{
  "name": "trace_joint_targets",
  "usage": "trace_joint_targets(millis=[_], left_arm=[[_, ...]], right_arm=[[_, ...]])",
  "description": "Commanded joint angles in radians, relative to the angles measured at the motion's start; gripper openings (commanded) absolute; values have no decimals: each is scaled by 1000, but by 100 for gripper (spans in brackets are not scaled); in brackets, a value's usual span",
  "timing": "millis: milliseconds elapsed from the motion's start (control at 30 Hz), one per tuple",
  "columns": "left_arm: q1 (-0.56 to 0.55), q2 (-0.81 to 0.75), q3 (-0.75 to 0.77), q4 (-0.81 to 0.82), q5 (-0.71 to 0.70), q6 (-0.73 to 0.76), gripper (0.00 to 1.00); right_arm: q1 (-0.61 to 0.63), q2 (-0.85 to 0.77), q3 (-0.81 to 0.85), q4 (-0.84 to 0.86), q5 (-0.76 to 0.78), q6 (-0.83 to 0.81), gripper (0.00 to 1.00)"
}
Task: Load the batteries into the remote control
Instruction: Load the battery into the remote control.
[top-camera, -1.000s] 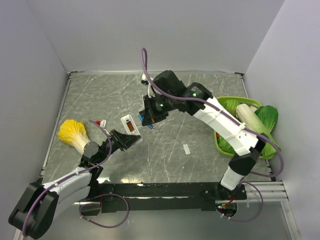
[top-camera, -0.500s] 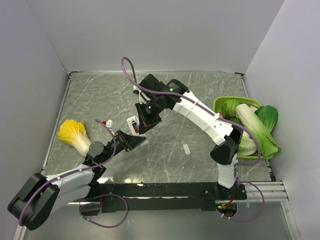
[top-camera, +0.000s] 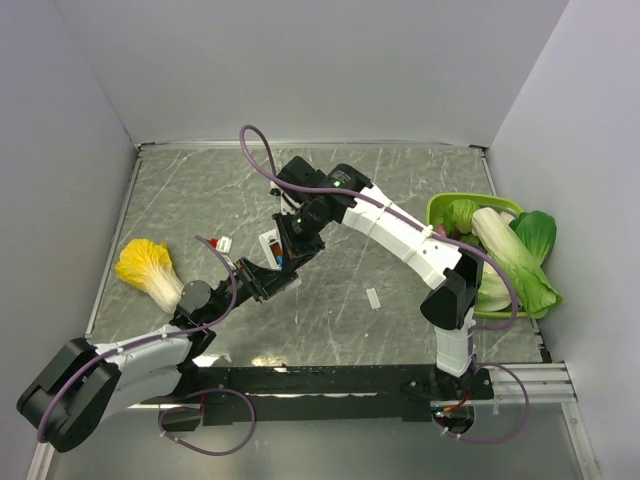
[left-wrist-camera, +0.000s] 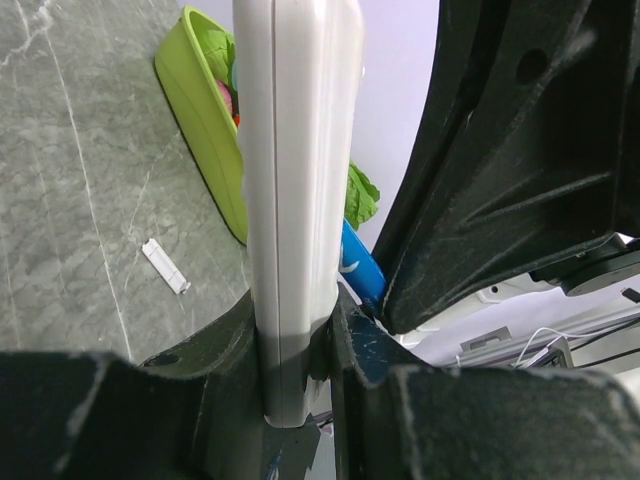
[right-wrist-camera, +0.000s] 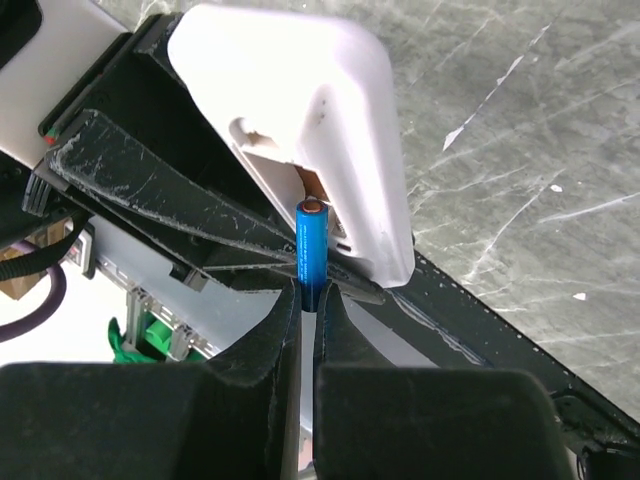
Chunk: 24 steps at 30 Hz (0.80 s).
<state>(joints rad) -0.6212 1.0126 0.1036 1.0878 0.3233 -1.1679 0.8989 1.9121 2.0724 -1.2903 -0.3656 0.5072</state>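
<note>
Lowered since before, the outstretched right gripper (right-wrist-camera: 307, 300) pinches a battery (right-wrist-camera: 311, 245) at the remote (left-wrist-camera: 297, 190) clamped by the left gripper (left-wrist-camera: 297, 350).

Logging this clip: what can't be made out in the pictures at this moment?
Other battery: only partly in view, in the remote; the blue one is pinched in the right hand.
Whether its tip touches the remote control: right wrist view gives no depth; from above the right hand covers it.
Remote's screen and buttons: left wrist view shows only its edge, clamped in the left hand; right wrist view shows its back.
</note>
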Motion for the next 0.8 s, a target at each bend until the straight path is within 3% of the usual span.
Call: trace_joint_targets(millis=[0,767], left_arm=[[-9,3,44,72,-6,2,2],[-20,61,68,149,40,-22,2]], right_arm=[[-6,-5,3,-4,36,37,0],[-20,38,87,32,90,-48,0]])
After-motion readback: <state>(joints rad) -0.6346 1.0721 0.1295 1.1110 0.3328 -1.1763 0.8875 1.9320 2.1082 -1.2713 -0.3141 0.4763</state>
